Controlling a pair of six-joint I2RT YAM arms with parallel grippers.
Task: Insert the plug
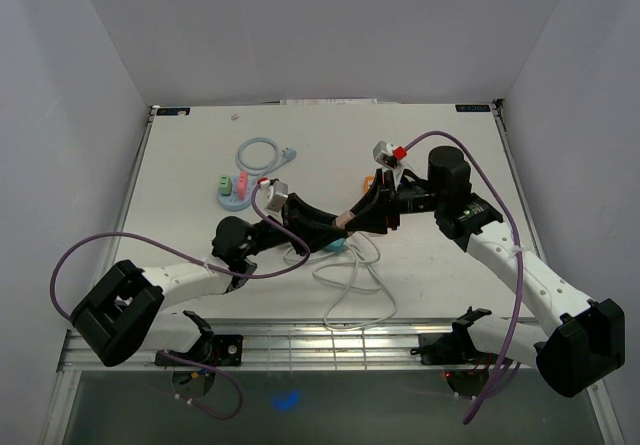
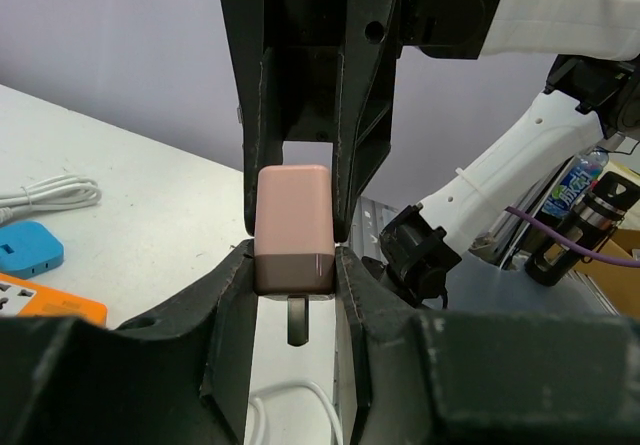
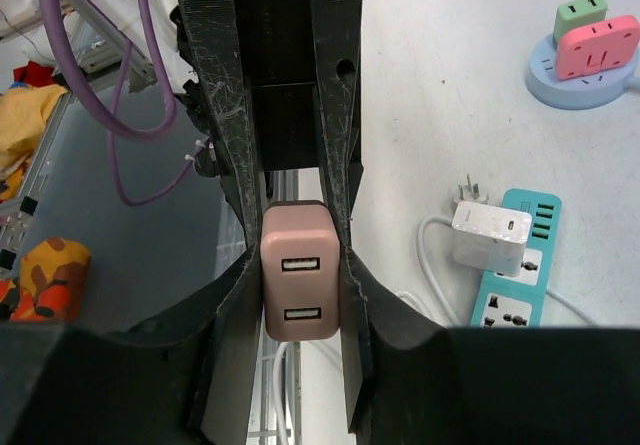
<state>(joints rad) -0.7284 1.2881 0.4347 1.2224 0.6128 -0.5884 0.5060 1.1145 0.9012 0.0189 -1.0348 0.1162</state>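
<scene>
tabletop (image 1: 450, 165) | left end effector (image 2: 292, 265), right end effector (image 3: 300, 275) clamp plug (image 2: 292, 210) | prongs toward left end effector

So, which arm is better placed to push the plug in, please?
Probably right: the right claw grips the pink plug by its port end, prongs facing away; left claw crowds them.
</scene>
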